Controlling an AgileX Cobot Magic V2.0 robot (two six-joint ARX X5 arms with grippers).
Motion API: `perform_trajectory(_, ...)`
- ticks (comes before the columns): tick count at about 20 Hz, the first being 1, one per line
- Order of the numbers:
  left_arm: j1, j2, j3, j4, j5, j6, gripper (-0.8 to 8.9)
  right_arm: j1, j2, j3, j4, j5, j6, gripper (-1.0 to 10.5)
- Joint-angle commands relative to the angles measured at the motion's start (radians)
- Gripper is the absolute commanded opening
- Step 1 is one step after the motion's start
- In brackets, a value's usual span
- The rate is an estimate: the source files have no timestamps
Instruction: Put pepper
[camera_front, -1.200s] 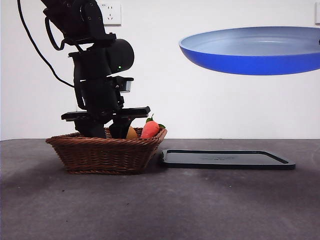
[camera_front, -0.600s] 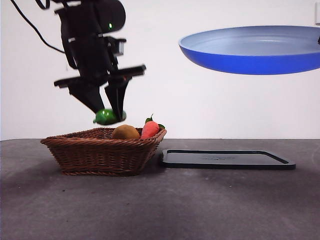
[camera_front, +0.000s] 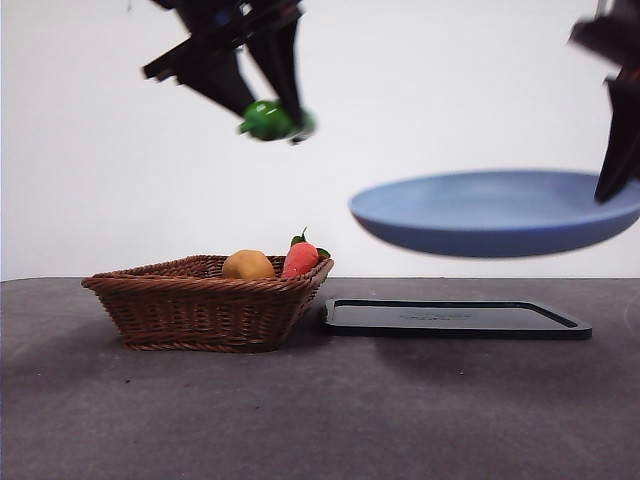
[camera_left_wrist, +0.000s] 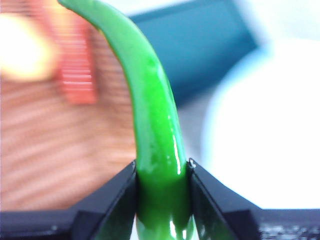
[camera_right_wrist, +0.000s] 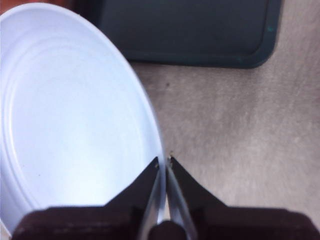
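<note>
High above the basket, my left gripper (camera_front: 268, 112) is shut on the glossy green pepper (camera_front: 270, 120). The left wrist view shows the pepper (camera_left_wrist: 152, 125) clamped between my jaws, its slender end pointing away from the gripper (camera_left_wrist: 162, 167). My right gripper (camera_front: 612, 185) holds the blue plate (camera_front: 490, 215) by its rim, in the air above the dark tray. In the right wrist view the plate (camera_right_wrist: 70, 125) lies level, with its rim pinched in the gripper (camera_right_wrist: 164, 160).
A wicker basket (camera_front: 200, 305) on the left of the table holds a yellow-brown potato-like item (camera_front: 248, 265) and a red-orange carrot-like item (camera_front: 300, 257). A flat dark tray (camera_front: 455, 318) lies right of the basket.
My left gripper closed on the pepper in the basket, lifted it out and moved up and to the right. The plate came down lower over the tray.
</note>
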Motion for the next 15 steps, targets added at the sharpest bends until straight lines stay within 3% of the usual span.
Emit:
perform_trajectory(1,-0.066,0.015,0.018,0.018,0.055,-0.003,1.09,0.002,0.061,0.016,0.049,-0.005,0.051,0.1)
perform_trajectory(5,-0.187,0.016,0.018,0.109,0.04,0.027,1.09,0.003,0.112,0.016,0.08,-0.008,0.072,0.1)
perform_trajectory(7,-0.229,0.035,0.018,0.149,-0.015,0.05,1.09,0.003,0.112,0.016,0.089,-0.053,0.074,0.1)
perform_trajectory(15,-0.253,0.223,0.018,0.163,-0.029,0.077,1.09,0.002,0.112,0.016,0.093,-0.083,0.089,0.1)
